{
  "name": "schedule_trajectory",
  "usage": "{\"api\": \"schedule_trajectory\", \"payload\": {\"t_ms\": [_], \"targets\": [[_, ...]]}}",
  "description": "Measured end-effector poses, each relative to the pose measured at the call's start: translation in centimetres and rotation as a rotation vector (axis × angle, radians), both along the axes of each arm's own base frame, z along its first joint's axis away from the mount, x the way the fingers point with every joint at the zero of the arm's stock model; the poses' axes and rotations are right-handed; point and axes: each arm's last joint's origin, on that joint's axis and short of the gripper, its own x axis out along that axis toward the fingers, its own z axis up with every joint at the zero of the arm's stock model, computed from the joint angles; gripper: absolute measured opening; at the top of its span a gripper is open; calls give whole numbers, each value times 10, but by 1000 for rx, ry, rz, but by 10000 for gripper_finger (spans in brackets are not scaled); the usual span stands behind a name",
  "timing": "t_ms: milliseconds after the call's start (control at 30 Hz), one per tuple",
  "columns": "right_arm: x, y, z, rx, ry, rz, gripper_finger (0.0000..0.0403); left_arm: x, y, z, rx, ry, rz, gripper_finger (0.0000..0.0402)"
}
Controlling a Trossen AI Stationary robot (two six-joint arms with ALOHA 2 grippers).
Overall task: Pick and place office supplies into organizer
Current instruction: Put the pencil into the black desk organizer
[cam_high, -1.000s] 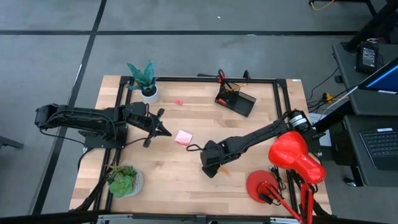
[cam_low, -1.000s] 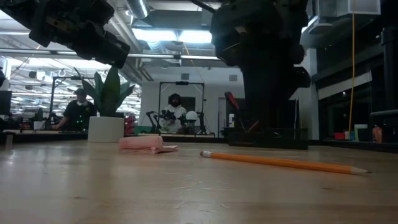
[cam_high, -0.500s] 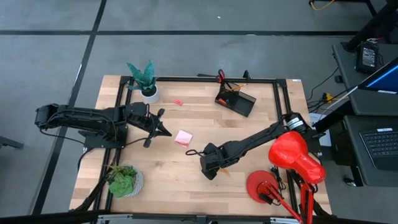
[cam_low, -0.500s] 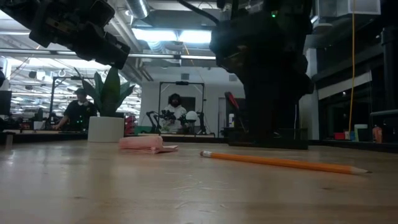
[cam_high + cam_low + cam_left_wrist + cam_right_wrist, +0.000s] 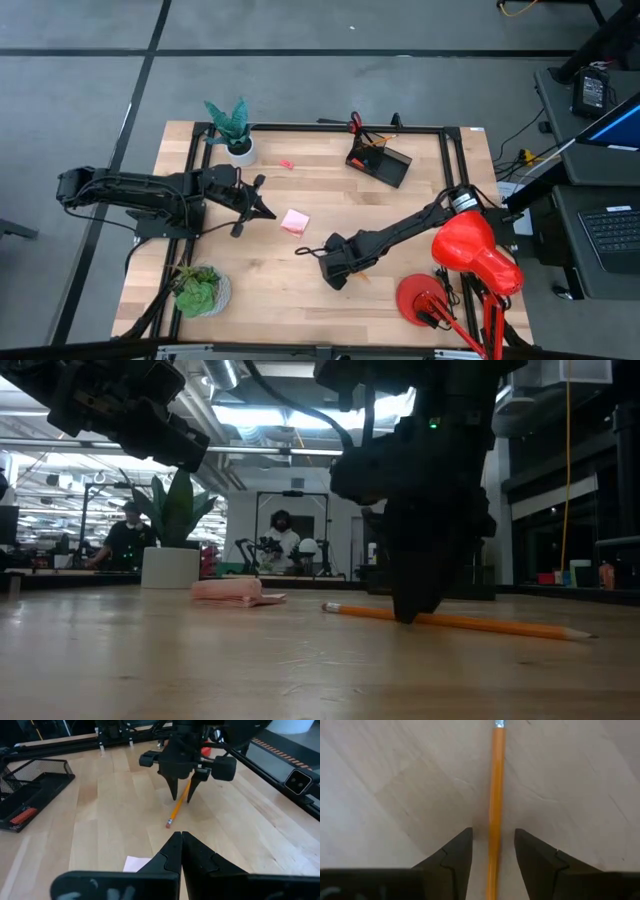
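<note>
A robotics lab in an open industrial hall: grey concrete floor (image 5: 300,90), exposed ceiling ducts (image 5: 225,375), seated people at distant workstations (image 5: 125,535).

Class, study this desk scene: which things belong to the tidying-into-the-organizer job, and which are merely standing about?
Belonging to the job:
- orange pencil, lying between the open right gripper's fingers
- pink sticky-note pad
- small red eraser
- black organizer

Merely standing about:
- two potted plants
- red desk lamp
- left gripper, shut, waiting beside the pad
</note>
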Motion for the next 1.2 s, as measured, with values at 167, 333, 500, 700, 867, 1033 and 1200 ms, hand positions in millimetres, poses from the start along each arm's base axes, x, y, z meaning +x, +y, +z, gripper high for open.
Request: {"api": "schedule_trajectory", "payload": {"t_ms": [167,333,500,700,867,1033,1200], "targets": [[0,0,-3,-15,14,17,148,0,0,0,0,0,0,4],[-1,-1,-4,-21,36,31,148,0,0,0,0,1,0,2],[-2,-5,-5,-27,69,54,148,0,0,0,0,1,0,3],[-3,-10,-5,-31,90,72,148,0,0,0,0,1,0,3],[-3,-10,-6,-35,90,82,148,0,0,0,0,1,0,2],[-3,-11,-6,-54,93,94,148,0,0,0,0,1,0,3],[-3,-11,-6,-59,91,92,145,0,0,0,0,1,0,1]]}}
